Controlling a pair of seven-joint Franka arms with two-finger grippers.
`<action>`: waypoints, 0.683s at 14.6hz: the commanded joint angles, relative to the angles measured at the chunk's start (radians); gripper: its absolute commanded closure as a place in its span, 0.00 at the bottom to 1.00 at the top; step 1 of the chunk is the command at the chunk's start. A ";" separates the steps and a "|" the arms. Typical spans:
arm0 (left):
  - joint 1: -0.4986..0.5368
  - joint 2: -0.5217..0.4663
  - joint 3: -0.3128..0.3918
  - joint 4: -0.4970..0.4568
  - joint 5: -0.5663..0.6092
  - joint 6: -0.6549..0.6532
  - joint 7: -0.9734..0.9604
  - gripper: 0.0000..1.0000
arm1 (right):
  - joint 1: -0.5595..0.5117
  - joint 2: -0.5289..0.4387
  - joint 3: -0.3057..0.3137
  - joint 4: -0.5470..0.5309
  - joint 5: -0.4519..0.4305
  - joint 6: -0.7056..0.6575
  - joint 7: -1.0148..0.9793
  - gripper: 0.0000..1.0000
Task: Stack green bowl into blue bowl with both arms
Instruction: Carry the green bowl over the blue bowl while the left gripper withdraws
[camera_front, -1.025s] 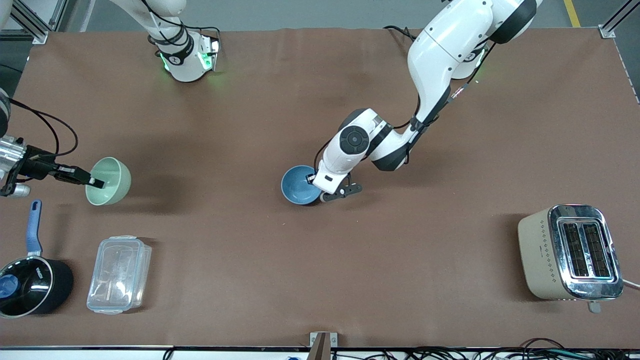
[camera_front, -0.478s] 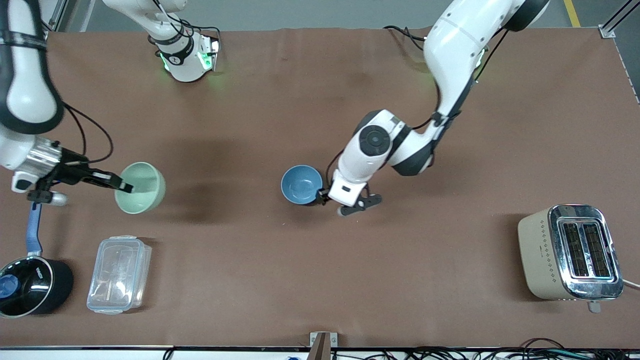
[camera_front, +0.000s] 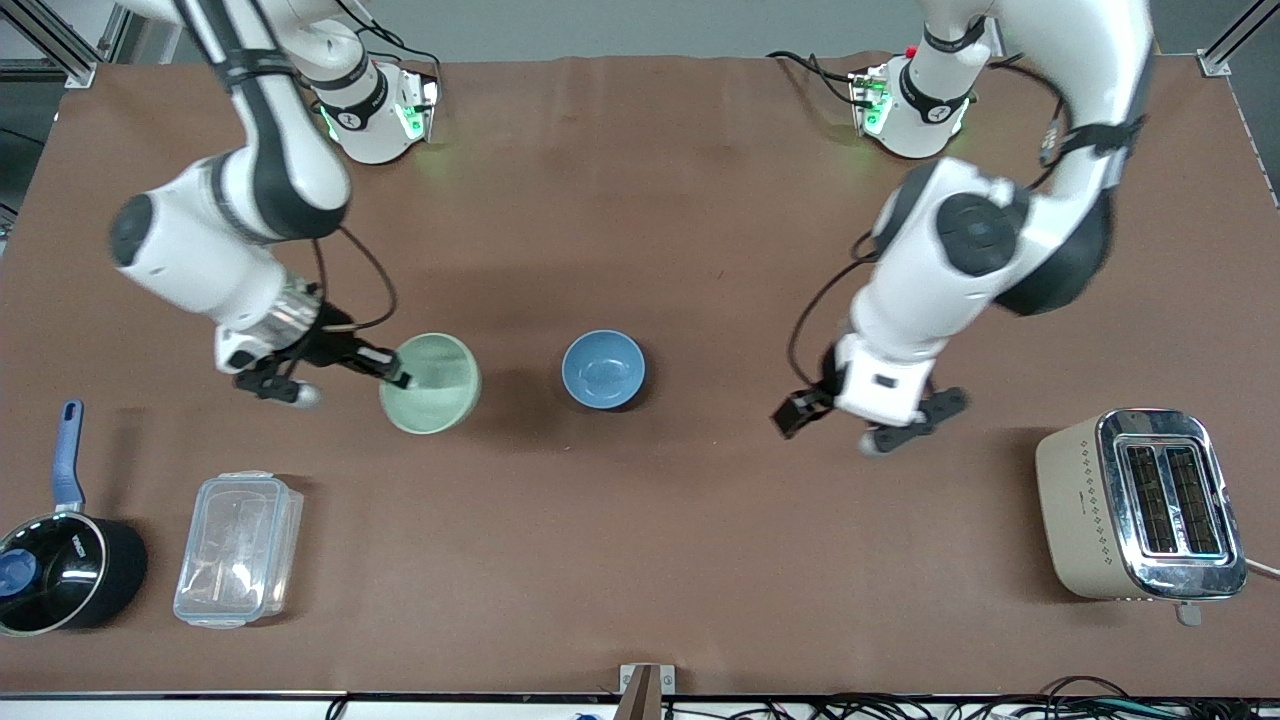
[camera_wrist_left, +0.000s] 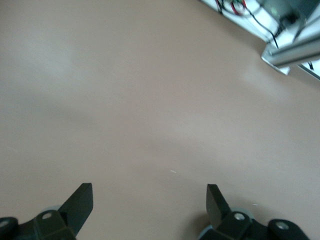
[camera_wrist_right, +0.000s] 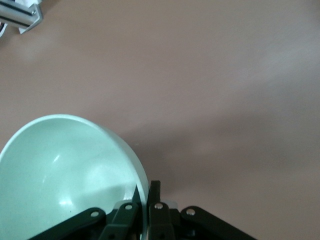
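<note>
Green bowl carried by its rim toward the blue bowl.
The right pincer pinches the green bowl by one rim edge, so it could tilt or slip before clearing the blue bowl; the left pincer hangs wide open over the desk.

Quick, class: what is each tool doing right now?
Left tool: open, empty, above bare table.
Right tool: shut on the green bowl rim.
</note>
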 joint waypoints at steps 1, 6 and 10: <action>0.096 -0.126 -0.008 -0.036 0.017 -0.097 0.183 0.00 | 0.130 0.050 -0.013 -0.039 -0.025 0.140 0.157 0.97; 0.216 -0.266 -0.008 -0.037 0.016 -0.277 0.482 0.00 | 0.272 0.221 -0.013 -0.030 -0.023 0.364 0.293 0.97; 0.229 -0.338 0.038 -0.045 0.008 -0.384 0.590 0.00 | 0.322 0.282 -0.015 0.009 -0.020 0.392 0.360 0.97</action>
